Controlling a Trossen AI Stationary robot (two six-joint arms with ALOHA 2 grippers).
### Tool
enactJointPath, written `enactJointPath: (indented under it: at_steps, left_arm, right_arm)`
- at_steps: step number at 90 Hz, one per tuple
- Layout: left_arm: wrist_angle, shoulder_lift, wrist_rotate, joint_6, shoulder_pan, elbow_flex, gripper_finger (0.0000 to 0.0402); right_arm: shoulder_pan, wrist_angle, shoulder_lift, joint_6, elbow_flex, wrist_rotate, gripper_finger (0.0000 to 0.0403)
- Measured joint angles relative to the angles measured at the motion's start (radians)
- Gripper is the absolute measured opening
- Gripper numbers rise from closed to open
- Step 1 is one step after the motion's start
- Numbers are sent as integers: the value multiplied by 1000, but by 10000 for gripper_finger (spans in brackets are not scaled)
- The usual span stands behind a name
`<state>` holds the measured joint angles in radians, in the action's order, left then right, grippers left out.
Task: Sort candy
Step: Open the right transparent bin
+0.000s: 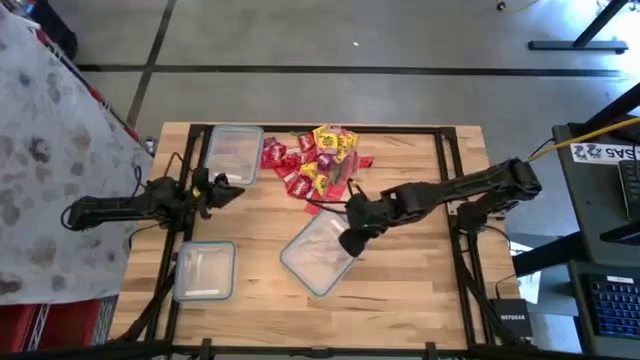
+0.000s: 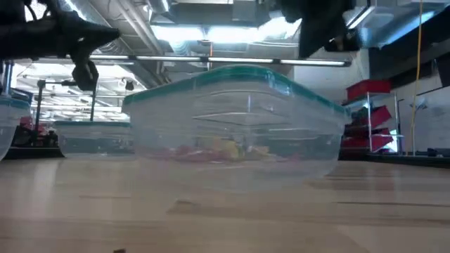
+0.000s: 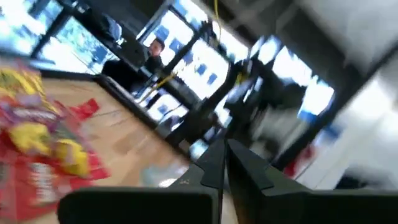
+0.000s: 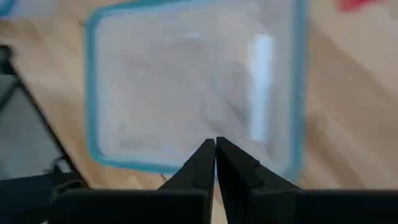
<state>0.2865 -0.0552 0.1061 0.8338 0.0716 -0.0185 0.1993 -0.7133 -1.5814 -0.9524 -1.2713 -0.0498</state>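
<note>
From above, we see the candy [image 1: 318,160] heaped at the table's [image 1: 420,280] far middle, the right gripper [image 1: 352,240] over a clear tub [image 1: 318,255], and the left gripper [image 1: 232,192] beside another tub [image 1: 232,155]. In both wrist views, we see each gripper's fingers pressed together, holding nothing.
</note>
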Motion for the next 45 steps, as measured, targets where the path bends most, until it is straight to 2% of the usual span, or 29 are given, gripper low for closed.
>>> enactJointPath:
  at_steps: [8,17,33,45]
  left_arm:
    - [51,-4,24,26,2,-4,0]
    - [7,-29,78,7,2,-47,0]
    - [-137,-152,92,-78,2,-176,0]
    - [-182,-272,87,-132,-1,-258,0]
  right_arm:
    - [-5,151,-32,22,27,-14,1]
    - [-17,269,-81,53,49,-14,1]
    - [-74,280,-177,98,56,-3,1]
    - [-125,231,-201,15,56,103,1]
